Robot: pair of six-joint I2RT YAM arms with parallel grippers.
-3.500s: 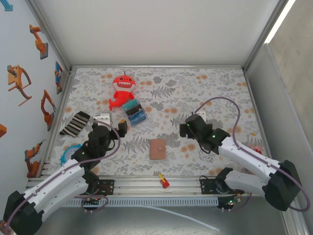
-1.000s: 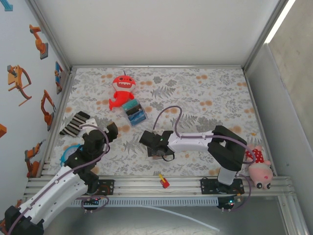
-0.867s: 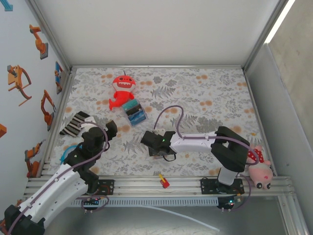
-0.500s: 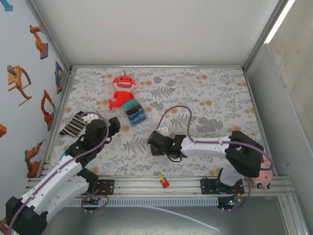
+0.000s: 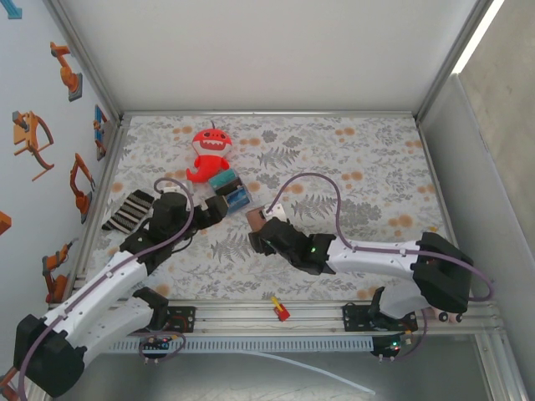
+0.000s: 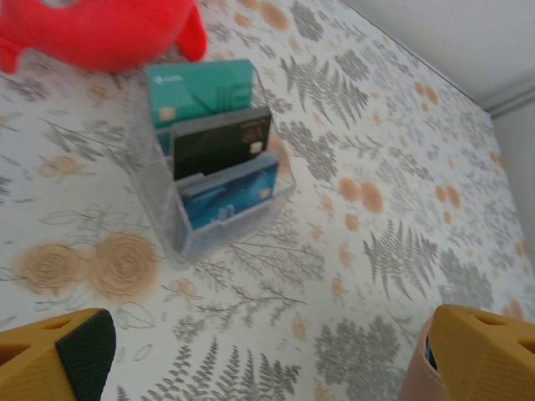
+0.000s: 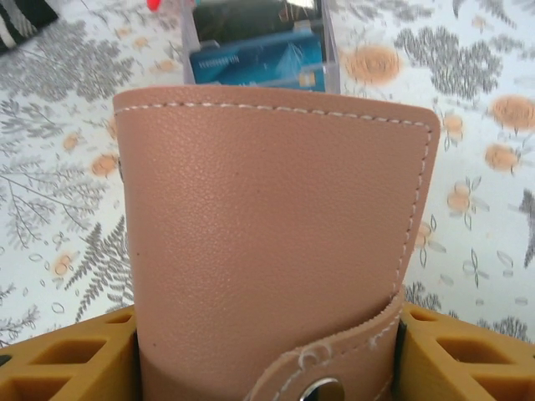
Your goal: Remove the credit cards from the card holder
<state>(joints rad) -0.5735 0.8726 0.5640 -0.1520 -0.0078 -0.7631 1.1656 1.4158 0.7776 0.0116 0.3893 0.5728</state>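
Two yellow fingers (image 7: 63, 355) of the right gripper (image 7: 267, 368) press on the opposite side edges of the card holder (image 7: 267, 225), the jaws about half closed on it, near the front middle of the table (image 5: 376, 167); the tan leather bifold stands upright in the grip, lifted off the surface as far as the overhead view lets one judge; its snap strap (image 7: 322, 376) runs low across the front and appears fastened; no card can be seen inside it. It looks light and supple, likely to bow or slide if squeezed on its faces, so the stitched edges are the firmer hold, and the strap tab is the place to pinch to pop the snap. Just beside it, the left gripper (image 6: 267, 351) hangs with jaws fully spread and nothing in them, one fingertip (image 6: 481, 351) close to the holder's pink edge; beyond is a clear stand (image 6: 209, 167) with teal, black and blue cards upright in its slots; farthest back lies the red plush toy (image 6: 100, 33).
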